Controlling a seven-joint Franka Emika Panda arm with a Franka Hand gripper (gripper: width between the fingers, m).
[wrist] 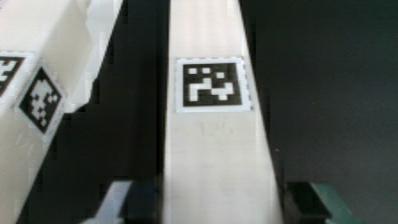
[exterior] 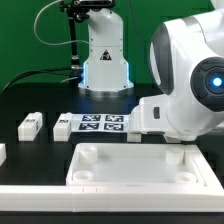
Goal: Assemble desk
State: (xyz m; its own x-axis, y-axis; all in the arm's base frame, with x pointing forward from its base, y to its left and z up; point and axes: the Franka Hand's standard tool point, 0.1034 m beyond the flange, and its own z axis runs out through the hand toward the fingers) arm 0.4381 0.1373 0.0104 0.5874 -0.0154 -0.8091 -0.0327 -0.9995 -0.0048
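Note:
In the wrist view a white square leg (wrist: pixel 214 110) with a black-and-white tag runs straight between my fingers. My gripper (wrist: pixel 217 200) is shut on it, one finger (wrist: pixel 121 202) against each long side. Another white tagged part (wrist: pixel 54 75) lies close beside that leg. In the exterior view the white tabletop (exterior: pixel 130 165), with raised rim and round corner sockets, lies near the front. Two more legs (exterior: pixel 31 123) (exterior: pixel 62 127) lie on the exterior view's left. The arm's bulky body (exterior: pixel 190 90) hides my fingers and the gripped leg there.
The marker board (exterior: pixel 100 123) lies flat behind the tabletop. A long white border rail (exterior: pixel 100 205) runs along the front edge. Another white piece (exterior: pixel 2 153) shows at the exterior view's left edge. A white pedestal (exterior: pixel 105 60) stands at the back.

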